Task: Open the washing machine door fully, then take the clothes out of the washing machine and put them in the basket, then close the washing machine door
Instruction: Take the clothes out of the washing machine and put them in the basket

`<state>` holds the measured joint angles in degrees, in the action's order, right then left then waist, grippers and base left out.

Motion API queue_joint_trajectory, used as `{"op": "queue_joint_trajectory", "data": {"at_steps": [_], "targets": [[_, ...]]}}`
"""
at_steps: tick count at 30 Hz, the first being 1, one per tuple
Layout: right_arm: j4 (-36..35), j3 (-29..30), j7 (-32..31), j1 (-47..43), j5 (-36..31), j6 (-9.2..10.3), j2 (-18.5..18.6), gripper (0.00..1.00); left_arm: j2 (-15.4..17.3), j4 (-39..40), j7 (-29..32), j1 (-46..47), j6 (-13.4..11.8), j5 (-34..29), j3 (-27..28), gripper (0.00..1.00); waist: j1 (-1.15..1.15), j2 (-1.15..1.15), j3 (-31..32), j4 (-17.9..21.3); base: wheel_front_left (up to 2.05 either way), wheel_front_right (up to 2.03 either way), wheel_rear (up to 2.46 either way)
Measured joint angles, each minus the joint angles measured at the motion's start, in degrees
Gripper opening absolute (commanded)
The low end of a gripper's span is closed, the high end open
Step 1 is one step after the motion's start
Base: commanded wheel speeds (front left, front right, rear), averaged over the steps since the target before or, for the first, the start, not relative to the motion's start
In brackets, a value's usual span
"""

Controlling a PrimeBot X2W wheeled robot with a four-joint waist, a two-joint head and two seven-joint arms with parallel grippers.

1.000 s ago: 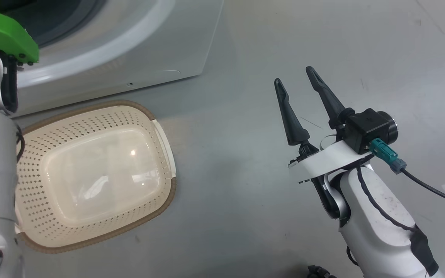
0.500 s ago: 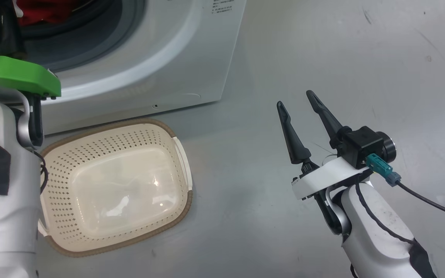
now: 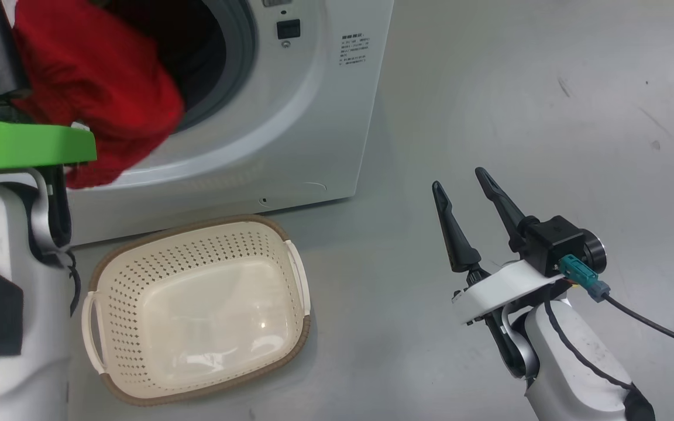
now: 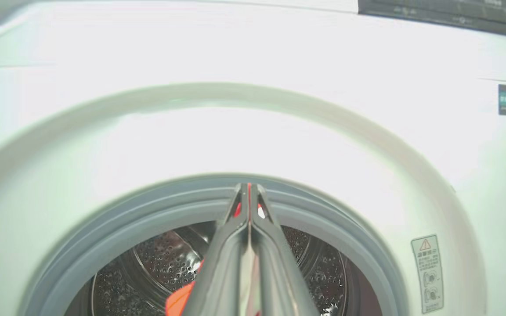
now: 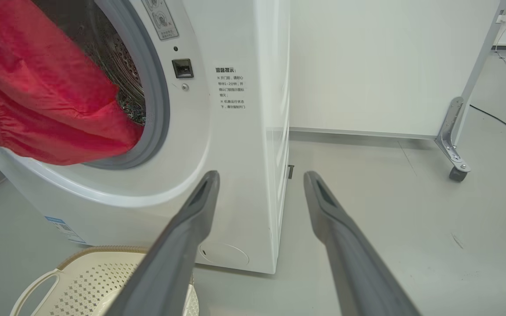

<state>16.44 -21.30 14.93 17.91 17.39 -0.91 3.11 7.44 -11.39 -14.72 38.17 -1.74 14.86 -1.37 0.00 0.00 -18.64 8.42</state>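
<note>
Red clothes (image 3: pixel 97 88) now hang out of the washing machine (image 3: pixel 313 128).

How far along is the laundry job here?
Done: the washing machine stands open. In hand: the left gripper is shut on red clothes hanging from its opening; the right gripper is open. Left: the basket is empty; closing the machine comes last.

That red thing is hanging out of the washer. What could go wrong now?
The left gripper pinches the clothes by a thin fold, so they might slip and land on the floor. The fabric drapes across the grey gasket and could snag there. The basket is small; cloth may spill over its rim.
</note>
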Motion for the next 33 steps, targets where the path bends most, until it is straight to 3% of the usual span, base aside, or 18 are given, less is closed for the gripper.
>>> {"op": "queue_joint_trajectory", "data": {"at_steps": [17, 33], "targets": [[0.9, 0.8, 0.0, -4.0, -0.4, -0.56, 0.0, 1.00, -1.5, 18.4, -0.1, -11.4, -1.1, -1.9, 0.7, 0.00, 0.00, 0.00, 7.2, -2.3, 0.00, 0.00, 0.00], [0.7, 0.8, 0.0, -5.6, -0.4, -1.03, 0.0, 1.00, -3.0, 20.8, 1.6, -27.0, -2.1, -2.2, -0.9, 0.00, 0.00, 0.00, 9.4, -2.6, 0.00, 0.00, 0.00]]}}
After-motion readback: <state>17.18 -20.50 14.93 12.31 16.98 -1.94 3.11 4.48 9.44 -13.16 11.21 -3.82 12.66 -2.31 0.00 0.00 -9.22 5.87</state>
